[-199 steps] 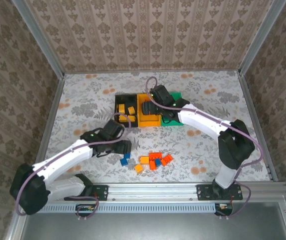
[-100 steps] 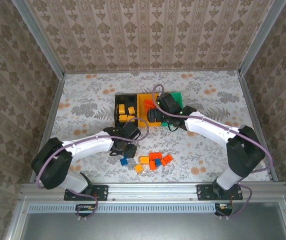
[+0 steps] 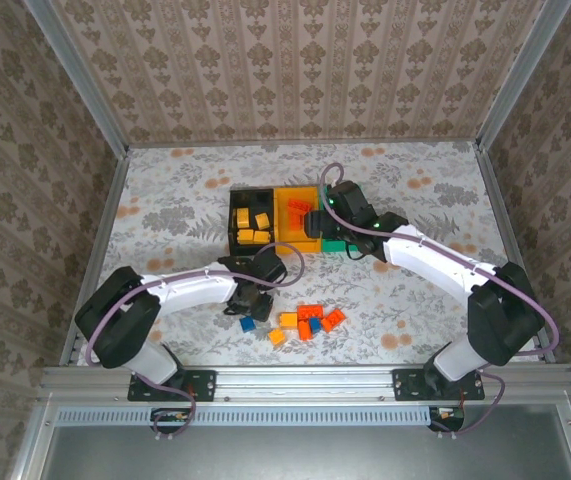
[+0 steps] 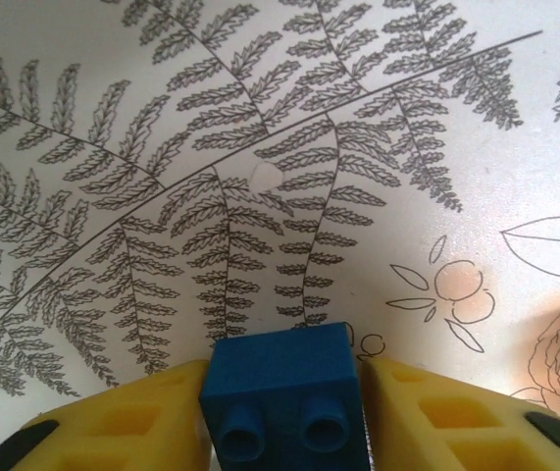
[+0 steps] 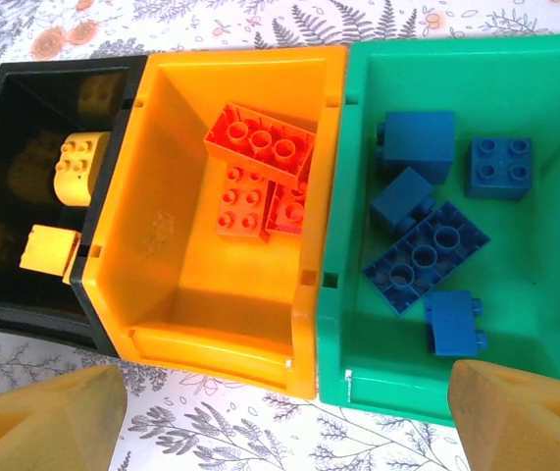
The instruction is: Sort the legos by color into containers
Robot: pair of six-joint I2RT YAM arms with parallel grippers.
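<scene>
Low down, the left end effector (image 4: 283,424) pinches a blue brick (image 4: 281,392).

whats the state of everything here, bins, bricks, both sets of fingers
left fingers, shut on the blue brick
blue brick, gripped on two sides, not yet binned
right fingers, open, empty, above the bins
black bin, holds yellow bricks
yellow-orange bin, holds red-orange bricks
green bin, holds blue bricks
loose bricks, unsorted on the table

The left arm (image 3: 187,289) and right arm (image 3: 430,258) wore white shells, black joints and looping mauve cables (image 3: 322,180); gripper fingers (image 4: 132,424) were yellow.
</scene>
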